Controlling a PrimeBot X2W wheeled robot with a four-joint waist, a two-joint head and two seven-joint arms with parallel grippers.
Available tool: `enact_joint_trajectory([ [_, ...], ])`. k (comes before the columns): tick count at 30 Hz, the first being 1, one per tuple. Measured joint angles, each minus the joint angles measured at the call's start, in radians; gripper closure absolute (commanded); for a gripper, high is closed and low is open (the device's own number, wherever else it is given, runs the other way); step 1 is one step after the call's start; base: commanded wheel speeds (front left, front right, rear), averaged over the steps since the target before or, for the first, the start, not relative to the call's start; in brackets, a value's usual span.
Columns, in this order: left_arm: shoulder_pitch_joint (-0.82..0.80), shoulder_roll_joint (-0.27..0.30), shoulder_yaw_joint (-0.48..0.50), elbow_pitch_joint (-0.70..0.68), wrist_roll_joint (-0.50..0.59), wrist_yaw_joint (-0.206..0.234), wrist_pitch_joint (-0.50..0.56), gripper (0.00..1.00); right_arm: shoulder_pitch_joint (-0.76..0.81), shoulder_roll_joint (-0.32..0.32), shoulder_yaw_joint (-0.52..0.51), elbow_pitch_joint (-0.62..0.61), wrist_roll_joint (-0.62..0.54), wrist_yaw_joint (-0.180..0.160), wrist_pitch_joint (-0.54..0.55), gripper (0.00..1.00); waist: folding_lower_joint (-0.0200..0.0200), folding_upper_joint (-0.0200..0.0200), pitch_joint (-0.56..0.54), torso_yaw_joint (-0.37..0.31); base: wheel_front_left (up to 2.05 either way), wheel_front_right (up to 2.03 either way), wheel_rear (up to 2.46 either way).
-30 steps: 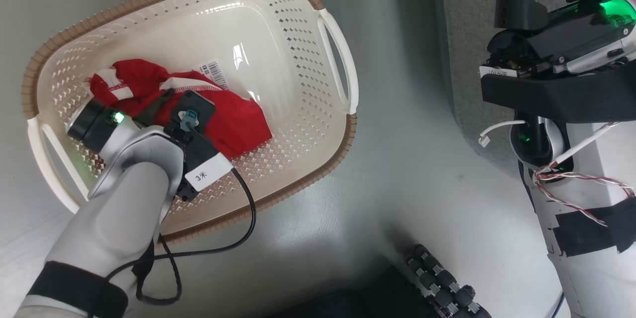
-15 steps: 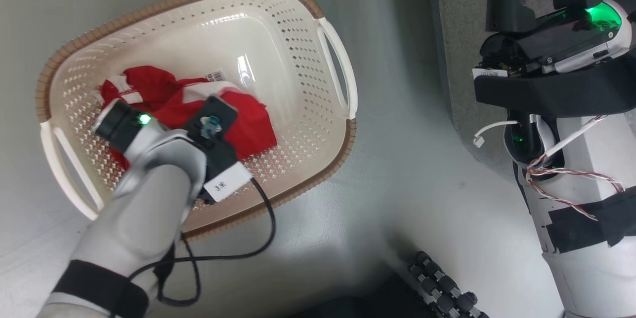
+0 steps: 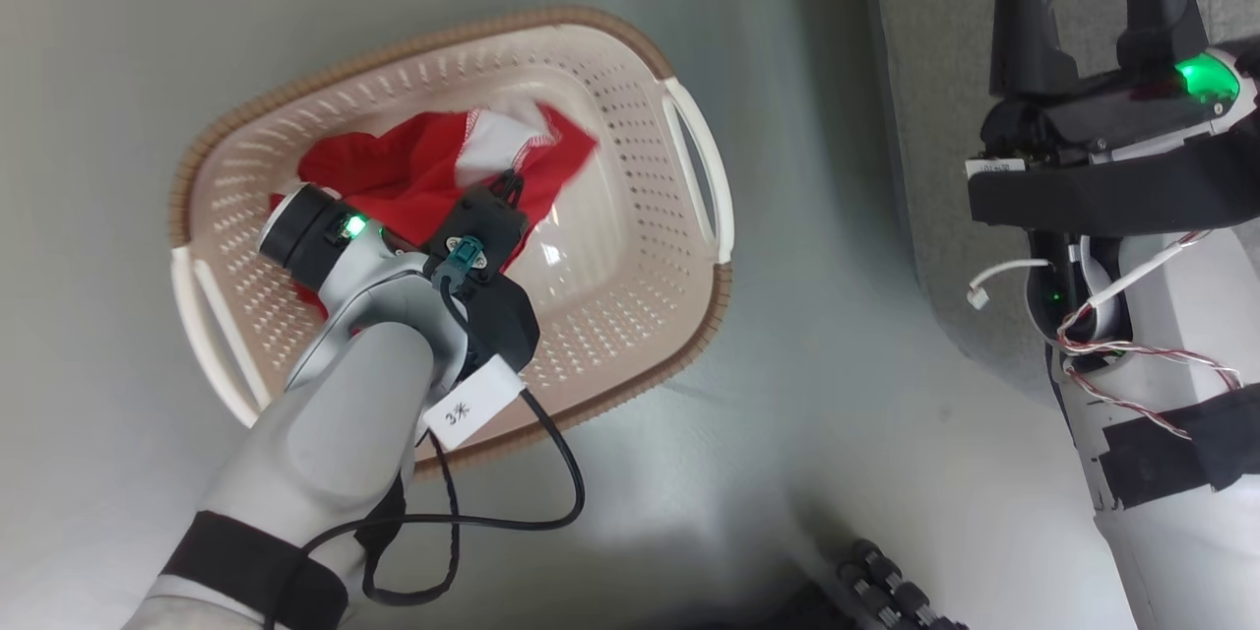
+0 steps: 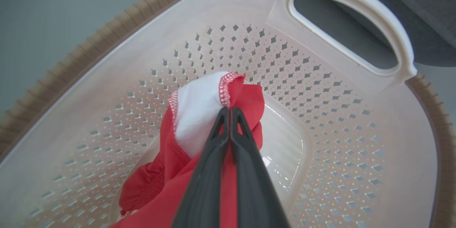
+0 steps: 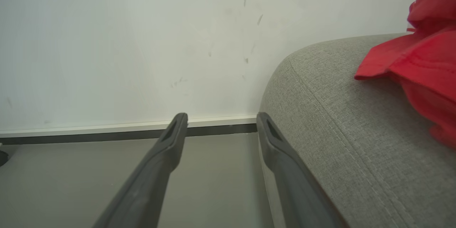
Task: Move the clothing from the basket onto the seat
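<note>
Grey floor (image 3: 837,217), cream basket (image 3: 551,13) centre-left of head view. Left tool (image 4: 229,108) pinched shut on red garment (image 4: 249,99) with white trim, held up inside the basket. Right tool (image 5: 221,115) fingers apart, upper right of head view, beside grey seat (image 5: 338,131); second red garment (image 5: 424,60) lies on it.

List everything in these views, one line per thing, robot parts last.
cream perforated plastic laundry basket with brown rim: one, cream and brown, on the floor, left of the sofa.
red soft garment with white trim: one, red and white, inside the basket, pinched at its white edge.
plain red soft garment: one, red, lying on the sofa.
large grey woven-fabric sofa: one, grey, beside the wall.
smooth floor: one, pale grey, under the basket.
wall with baseboard: one, white, behind the sofa.
black cable: one, black, looping off the left forearm.
left tool: one, dark, shut on the trimmed garment.
right tool: one, dark, open, empty, near the sofa's edge.
</note>
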Motion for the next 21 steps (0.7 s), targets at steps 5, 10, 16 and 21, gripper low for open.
enact_joint_trajectory([
  [5,0.006,-0.013,0.007,-0.016,-0.033,-0.007,-0.068,1.00,0.030,-0.010,-0.013,0.038,-0.009,0.004,0.000,0.00,0.0000,0.0000,-0.050,0.024,0.00,0.00,0.00],
  [10,0.025,-0.024,0.017,-0.030,-0.059,-0.007,-0.106,1.00,0.069,-0.016,-0.025,0.068,-0.017,0.004,0.000,0.00,0.0000,0.0000,-0.111,0.050,0.00,0.00,0.00],
  [16,0.050,-0.031,0.021,-0.058,-0.096,-0.008,-0.122,1.00,0.110,-0.028,-0.041,0.098,-0.018,0.007,0.000,0.00,-0.0001,0.0000,-0.192,0.085,0.00,0.00,0.00],
  [21,0.073,-0.033,0.031,-0.090,-0.120,-0.017,-0.127,1.00,0.144,-0.029,-0.047,0.120,-0.018,0.007,0.000,0.00,-0.0001,0.0000,-0.264,0.113,0.00,0.00,0.00],
])
